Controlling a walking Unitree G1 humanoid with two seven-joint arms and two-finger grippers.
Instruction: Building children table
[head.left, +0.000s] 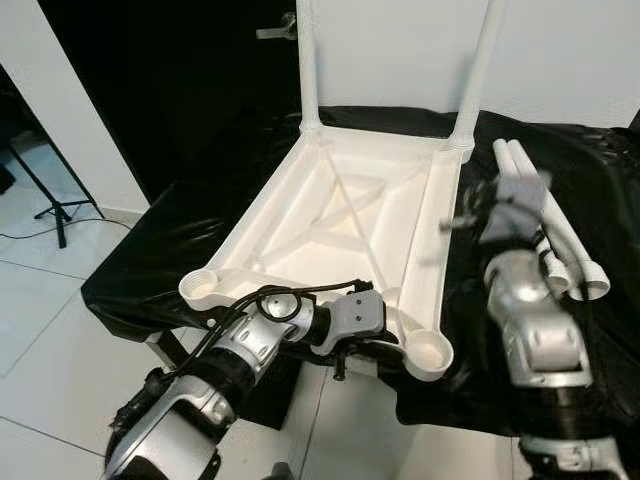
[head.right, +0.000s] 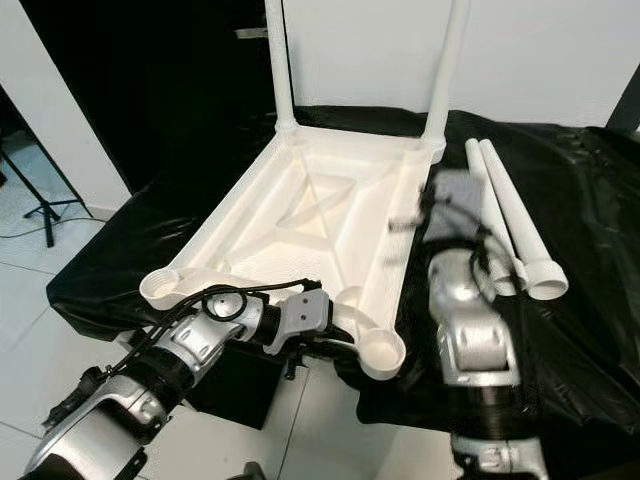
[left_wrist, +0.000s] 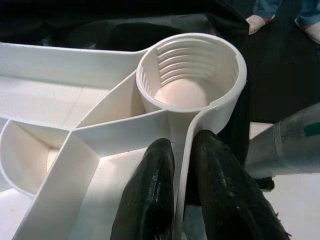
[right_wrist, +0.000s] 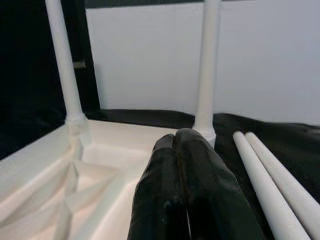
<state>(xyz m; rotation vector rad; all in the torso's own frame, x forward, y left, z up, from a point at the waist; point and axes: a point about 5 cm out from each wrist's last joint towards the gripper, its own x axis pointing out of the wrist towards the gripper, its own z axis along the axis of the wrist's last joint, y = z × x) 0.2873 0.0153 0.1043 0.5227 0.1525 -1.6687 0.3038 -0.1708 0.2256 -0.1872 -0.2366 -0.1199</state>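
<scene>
A white plastic tabletop (head.left: 340, 215) lies upside down on a black-covered surface (head.left: 170, 230). Two white legs (head.left: 308, 60) (head.left: 478, 75) stand screwed into its far corners. Two loose legs (head.left: 560, 235) lie side by side to its right. The near-right socket (left_wrist: 192, 75) and the near-left socket (head.left: 205, 287) hold nothing. My left gripper (left_wrist: 182, 145) is shut on the tabletop's thin rim just beside the near-right socket. My right gripper (right_wrist: 175, 142) hovers above the tabletop's right side, between it and the loose legs, fingers pressed together and holding nothing.
The near-right corner of the tabletop overhangs the front edge of the black cover (head.left: 130, 300). White tile floor (head.left: 50, 340) lies to the left with a black tripod (head.left: 55, 205). A person's feet (left_wrist: 262, 20) stand beyond the surface. White wall behind.
</scene>
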